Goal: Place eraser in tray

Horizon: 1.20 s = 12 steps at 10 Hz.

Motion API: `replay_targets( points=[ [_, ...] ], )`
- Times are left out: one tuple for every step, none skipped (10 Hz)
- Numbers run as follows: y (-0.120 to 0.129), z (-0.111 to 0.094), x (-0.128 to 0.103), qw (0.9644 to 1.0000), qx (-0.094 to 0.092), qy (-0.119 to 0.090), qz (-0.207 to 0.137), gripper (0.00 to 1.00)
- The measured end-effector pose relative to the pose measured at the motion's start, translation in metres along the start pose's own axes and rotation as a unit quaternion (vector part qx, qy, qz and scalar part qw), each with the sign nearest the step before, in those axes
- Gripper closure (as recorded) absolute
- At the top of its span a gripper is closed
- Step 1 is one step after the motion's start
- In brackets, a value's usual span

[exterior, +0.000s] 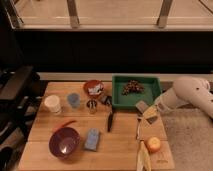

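The gripper (148, 113), clenched on the eraser (142, 106), hangs just off the tray's (119, 100) front right corner, so if it lets go now the eraser could hit the rim and fall onto the table (120, 145).

Arm: white, reaches in from the right edge of the scene, its thick rounded segment angled down toward the left.
Wrist: narrows at the arm's left end, tilted downward.
Gripper (146, 111): at the arm's low left tip, right of centre, fingers closed on the eraser (142, 106).
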Motion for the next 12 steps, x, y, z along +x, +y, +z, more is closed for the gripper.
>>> replay_targets(
  points=[
    [-0.006, -0.004, -0.001, 0.9999, 0.011, -0.005, 0.002, 1.00],
    [-0.016, -0.006, -0.005, 0.9997, 0.022, -0.008, 0.002, 1.00],
    [-0.029, -0.007, -0.016, 0.9993, 0.035, -0.011, -0.001, 1.00],
    [-0.045, -0.007, -0.032, 0.9988, 0.047, -0.012, -0.005, 1.00],
    [-0.059, -0.004, -0.048, 0.9983, 0.056, -0.012, -0.010, 1.00],
    [-0.070, -0.002, -0.063, 0.9978, 0.063, -0.011, -0.017, 1.00],
    [-0.085, 0.002, -0.083, 0.9969, 0.073, -0.008, -0.028, 0.95],
    [-0.095, 0.006, -0.097, 0.9962, 0.079, -0.008, -0.036, 0.85],
    [-0.102, 0.010, -0.104, 0.9958, 0.082, -0.008, -0.041, 0.77],
    [-0.109, 0.016, -0.113, 0.9953, 0.084, -0.010, -0.046, 0.67],
    [-0.115, 0.023, -0.121, 0.9950, 0.085, -0.014, -0.050, 0.56],
    [-0.119, 0.026, -0.124, 0.9949, 0.085, -0.019, -0.051, 0.46]
  ],
)
